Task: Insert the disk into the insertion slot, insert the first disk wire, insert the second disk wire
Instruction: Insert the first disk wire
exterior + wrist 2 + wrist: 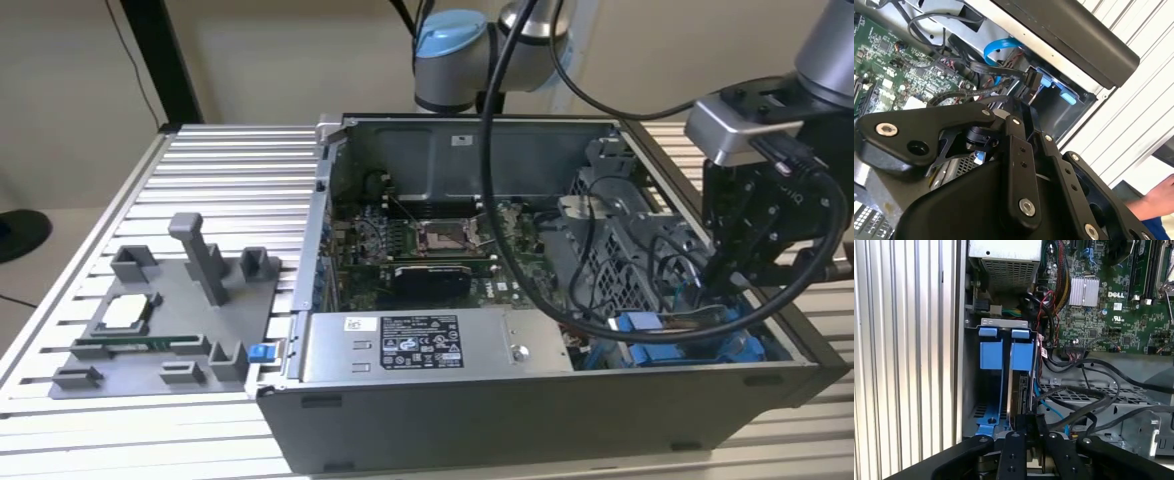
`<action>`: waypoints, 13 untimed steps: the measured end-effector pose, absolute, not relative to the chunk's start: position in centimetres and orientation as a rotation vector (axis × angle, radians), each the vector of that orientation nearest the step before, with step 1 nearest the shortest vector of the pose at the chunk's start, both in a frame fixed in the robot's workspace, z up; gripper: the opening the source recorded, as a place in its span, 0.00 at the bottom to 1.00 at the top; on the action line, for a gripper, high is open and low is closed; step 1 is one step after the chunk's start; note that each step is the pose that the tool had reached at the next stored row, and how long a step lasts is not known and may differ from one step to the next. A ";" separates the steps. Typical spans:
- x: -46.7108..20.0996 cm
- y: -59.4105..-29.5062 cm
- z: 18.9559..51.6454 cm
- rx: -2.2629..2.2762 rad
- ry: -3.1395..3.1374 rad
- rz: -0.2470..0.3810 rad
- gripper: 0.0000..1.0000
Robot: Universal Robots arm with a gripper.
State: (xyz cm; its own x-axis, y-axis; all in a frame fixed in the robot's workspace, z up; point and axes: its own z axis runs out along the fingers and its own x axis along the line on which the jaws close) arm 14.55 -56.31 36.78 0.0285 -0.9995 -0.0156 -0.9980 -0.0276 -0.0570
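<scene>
The disk [1019,382] stands edge-on inside the insertion slot [1004,323], its blue carrier tab [1022,352] beside another blue tab [991,351]. In the exterior view the slot [667,348] is at the near corner of the open computer case on the view's right, and my gripper [721,288] reaches down into it. In both wrist views my gripper [1030,426] sits at the disk's end, shut on the black connector [1031,80] of a disk wire. A blue flat cable [999,47] and black wires run to the same spot. The gripper [1026,100] hides the joint itself.
The grey power-supply box [420,345] lies along the case's near wall. The motherboard [427,240] fills the case floor. Loose black cables [1094,395] cross a metal cage beside the slot. A grey fixture [174,320] with holders stands on the slatted table at the exterior view's left.
</scene>
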 end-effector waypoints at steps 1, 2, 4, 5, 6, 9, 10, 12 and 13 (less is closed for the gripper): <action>14.6 -56.3 36.7 -2.215 2.154 -0.043 0.00; 14.7 -56.3 36.6 -2.216 2.155 -0.040 0.00; 14.9 -56.3 36.5 -2.219 2.158 -0.032 0.00; 15.0 -56.4 36.4 -2.220 2.159 -0.026 0.00; 15.1 -56.4 36.3 -2.220 2.160 -0.022 0.00; 15.3 -56.4 36.0 -2.222 2.162 -0.012 0.00; 15.4 -56.4 35.9 -2.222 2.163 -0.009 0.00; 15.4 -56.5 35.8 -2.221 2.168 -0.003 0.00; 15.4 -56.5 35.7 -2.218 2.172 -0.001 0.00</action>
State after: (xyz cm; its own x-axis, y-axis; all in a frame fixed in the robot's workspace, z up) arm 15.42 -56.47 35.66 0.0210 -0.9995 -0.0256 -0.9994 -0.0203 -0.0271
